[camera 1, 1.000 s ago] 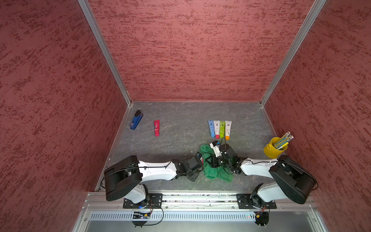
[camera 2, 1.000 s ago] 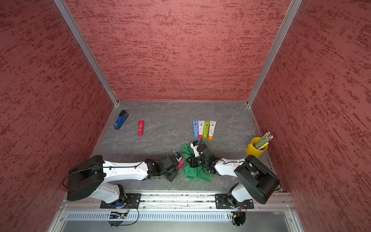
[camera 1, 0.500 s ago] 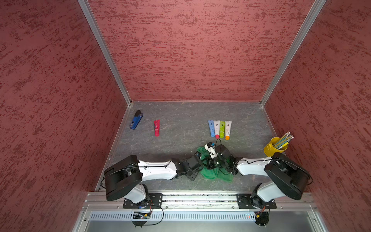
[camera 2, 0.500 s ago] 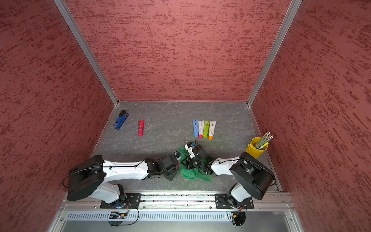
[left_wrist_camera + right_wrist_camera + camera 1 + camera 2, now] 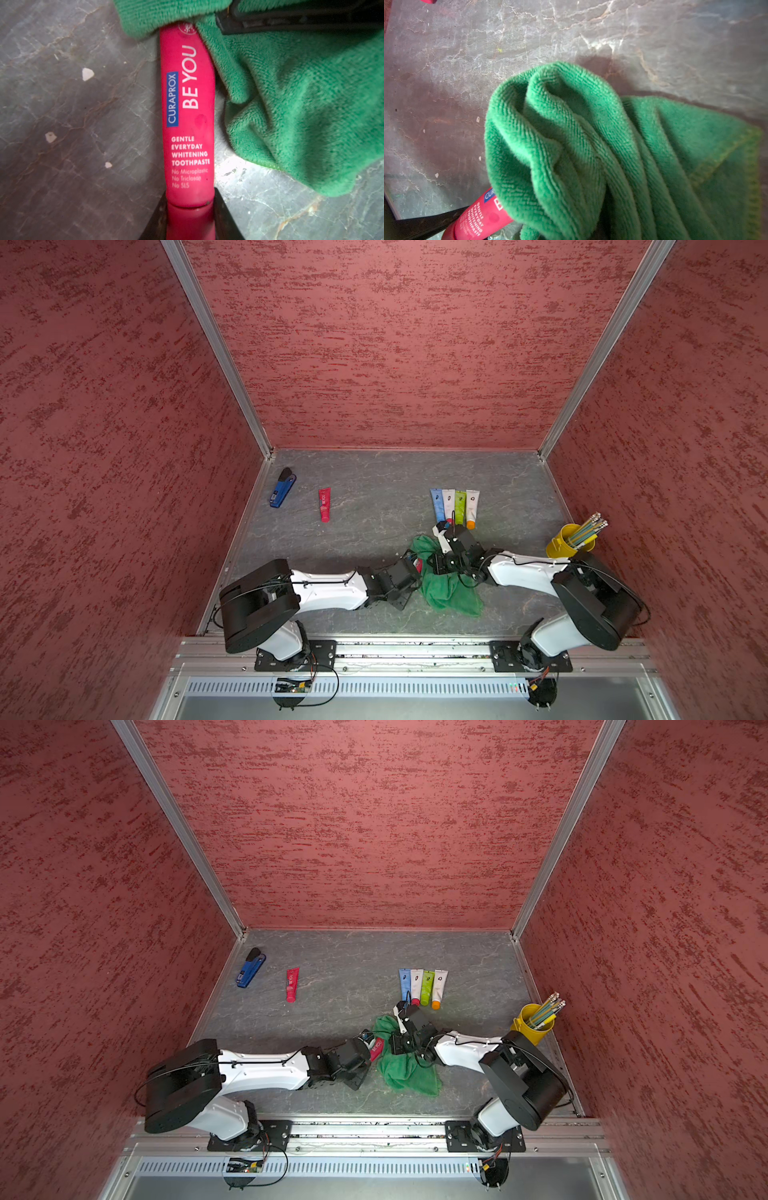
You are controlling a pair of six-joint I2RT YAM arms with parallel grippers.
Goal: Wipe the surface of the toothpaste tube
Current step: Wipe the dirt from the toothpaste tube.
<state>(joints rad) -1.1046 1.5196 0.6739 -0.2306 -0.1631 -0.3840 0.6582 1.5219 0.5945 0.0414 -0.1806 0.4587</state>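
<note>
Left gripper [image 5: 190, 218] was clamped on the cap end of the toothpaste tube [image 5: 188, 116], one jaw on each side of the cap shoulder, label facing up. Reads as a fixture grip: hold the stiff end and leave the body free for wiping. The tube stuck out over the table toward the right arm, near the front middle of the workspace. Couldn't tell if its body touched the surface.

Right gripper [image 5: 397, 1044] was closed on a bunch of the green cloth [image 5: 571, 155], with its jaws buried in fabric in its wrist view. Cloth folds covered the tube's far end and lay along one side. The rest trailed onto the table toward the front.

My read: wipe under way, with the far end covered and the printed mid-section and cap end exposed. A faint round mark [image 5: 200, 120] sat on the label. Smear or dent, unclear.

Surface: grey marbled table [image 5: 374, 489], worn, with a few white flecks [image 5: 87, 73] beside the tube.

Further back, away from the work:
- second red tube [image 5: 324, 504]
- blue stapler [image 5: 282, 487] near the left wall
- row of four coloured tubes [image 5: 455, 506] just beyond the right gripper
- yellow cup of pencils [image 5: 571, 541] by the right wall

Enclosure: red textured walls [image 5: 395, 344] on three sides with aluminium corner posts. A rail [image 5: 415, 649] along the front carried both arm bases.
</note>
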